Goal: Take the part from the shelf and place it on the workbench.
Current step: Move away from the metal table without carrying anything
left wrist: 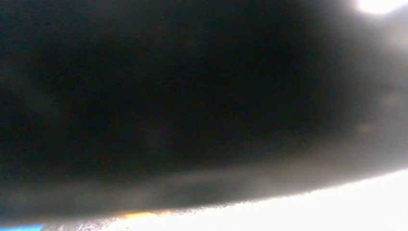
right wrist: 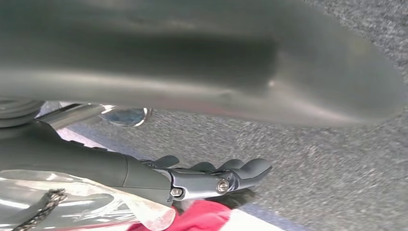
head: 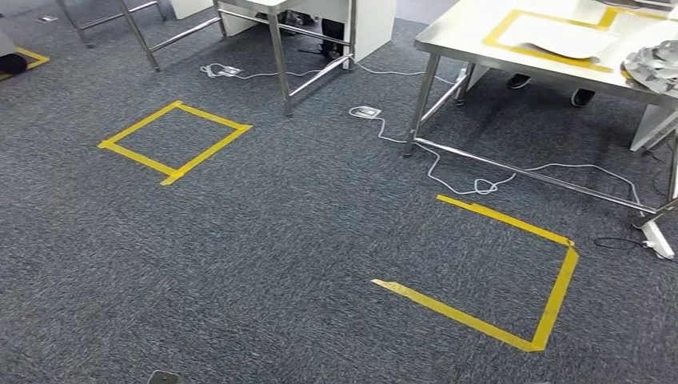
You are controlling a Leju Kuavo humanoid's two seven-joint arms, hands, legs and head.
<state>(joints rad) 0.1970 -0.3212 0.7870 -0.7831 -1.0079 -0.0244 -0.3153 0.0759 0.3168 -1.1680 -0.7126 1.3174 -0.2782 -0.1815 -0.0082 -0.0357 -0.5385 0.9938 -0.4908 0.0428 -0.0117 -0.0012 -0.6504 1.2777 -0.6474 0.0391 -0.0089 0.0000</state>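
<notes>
**Part in right hand, robot short of the workbench**

Part: lower left of the right wrist view, a clear plastic-wrapped item with a dark braided cord on it and something red beside it at the bottom edge. Can't tell what the part actually is, or whether the red bit belongs to it.

Right hand: lies directly against the wrapped part, dark fingers curled loosely forward past its edge. Reads as holding the part along its side, but the contact surface is hidden, so grip quality is a guess. Carpet lies behind the hand.

Left hand: left wrist view is dark and blown out, so I cannot tell whether it is spread or closed.

Progress, my read: pickup from the shelf looks done, since the part is with the hand over open carpet. Placement not done.

Head view: workbench sits upper right, white tabletop with a yellow-taped rectangle holding a white sheet, and a crumpled silvery item at the far right edge. A partial yellow tape outline on the floor lies lower right, in front of the workbench; a full tape square sits left of centre. White cables trail under the workbench legs.

Left to do: close in on the workbench, lift the part over the tabletop, release.
</notes>
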